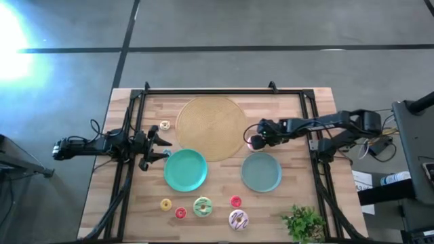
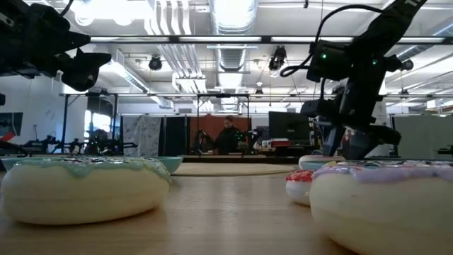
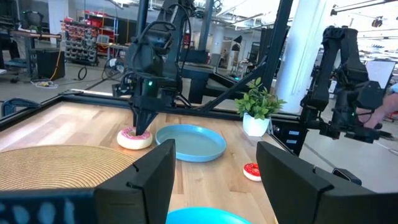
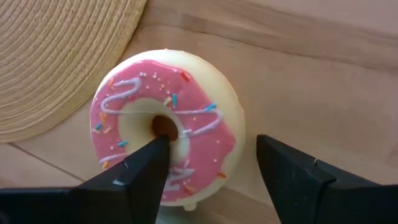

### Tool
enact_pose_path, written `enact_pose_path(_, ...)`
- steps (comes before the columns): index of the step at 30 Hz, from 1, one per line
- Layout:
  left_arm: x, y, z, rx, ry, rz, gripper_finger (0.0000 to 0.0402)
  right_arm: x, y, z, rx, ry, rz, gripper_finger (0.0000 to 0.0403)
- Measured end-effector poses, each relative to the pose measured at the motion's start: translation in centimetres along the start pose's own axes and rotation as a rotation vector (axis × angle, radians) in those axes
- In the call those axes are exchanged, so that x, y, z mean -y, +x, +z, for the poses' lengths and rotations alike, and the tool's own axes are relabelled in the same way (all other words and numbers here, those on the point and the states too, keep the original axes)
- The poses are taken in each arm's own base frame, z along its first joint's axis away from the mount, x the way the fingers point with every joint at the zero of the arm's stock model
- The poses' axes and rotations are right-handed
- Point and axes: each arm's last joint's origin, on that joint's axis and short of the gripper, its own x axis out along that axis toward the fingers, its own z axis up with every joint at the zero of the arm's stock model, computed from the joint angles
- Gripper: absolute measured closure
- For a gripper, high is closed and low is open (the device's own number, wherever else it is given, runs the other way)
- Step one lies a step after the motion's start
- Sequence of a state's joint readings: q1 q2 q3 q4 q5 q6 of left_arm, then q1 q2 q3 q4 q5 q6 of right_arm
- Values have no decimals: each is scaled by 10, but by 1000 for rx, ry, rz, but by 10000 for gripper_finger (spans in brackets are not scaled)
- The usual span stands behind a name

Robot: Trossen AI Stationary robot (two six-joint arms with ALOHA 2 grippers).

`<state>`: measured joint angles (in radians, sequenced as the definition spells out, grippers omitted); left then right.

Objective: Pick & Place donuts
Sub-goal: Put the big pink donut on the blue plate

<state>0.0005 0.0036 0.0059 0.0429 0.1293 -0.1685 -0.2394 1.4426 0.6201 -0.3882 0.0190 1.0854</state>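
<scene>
A pink-iced donut (image 4: 168, 118) lies flat on the wood next to the tan woven disc (image 1: 210, 127). My right gripper (image 4: 211, 146) points down over it and is open. One finger is at the centre hole and the other is beyond the rim. The left wrist view also shows the right gripper (image 3: 143, 124) on this donut (image 3: 135, 138). My left gripper (image 1: 161, 146) is open and hovers by the teal plate's (image 1: 185, 169) left rim, touching nothing. Several more donuts lie near the table's front edge: yellow (image 1: 166, 204), green (image 1: 203, 206) and white-pink (image 1: 238, 219). A cream one (image 1: 164, 125) lies farther back. My right gripper comes at the pink donut from above, pointing down. One fingertip (image 4: 157, 146) stands at the centre hole (image 4: 165, 126). The other finger (image 4: 273, 155) is outside the rim with a gap. The donut rests flat on the table. Whether the finger touches it, I cannot tell.
A grey-green plate (image 1: 262, 171) lies just in front of the pink donut. Two red donuts (image 1: 180, 213) (image 1: 235, 201) and a potted plant (image 1: 303, 224) sit near the front edge. A black frame (image 1: 224, 91) borders the table. A person (image 2: 228, 136) stands in the room behind.
</scene>
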Motion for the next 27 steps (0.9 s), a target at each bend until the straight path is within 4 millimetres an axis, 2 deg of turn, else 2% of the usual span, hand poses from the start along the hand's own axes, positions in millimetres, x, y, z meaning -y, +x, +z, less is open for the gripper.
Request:
enact_pose_path(5, 0, 0, 0, 1, 0, 0, 202, -4, 0, 2, 10, -27, 8, 222)
enact_pose_path(14, 0, 0, 0, 1, 0, 0, 202, -5, -2, 3, 15, -33, 21, 378)
enact_pose_path(18, 0, 0, 0, 0, 0, 0, 202, -8, -15, 1, 50, -12, 63, 386)
enact_pose_path(23, 0, 0, 0, 0, 0, 0, 202, -19, -55, -2, 189, -3, 102, 389)
enact_pose_path(27, 0, 0, 0, 0, 0, 0, 202, -24, -77, -14, 143, -146, 161, 389)
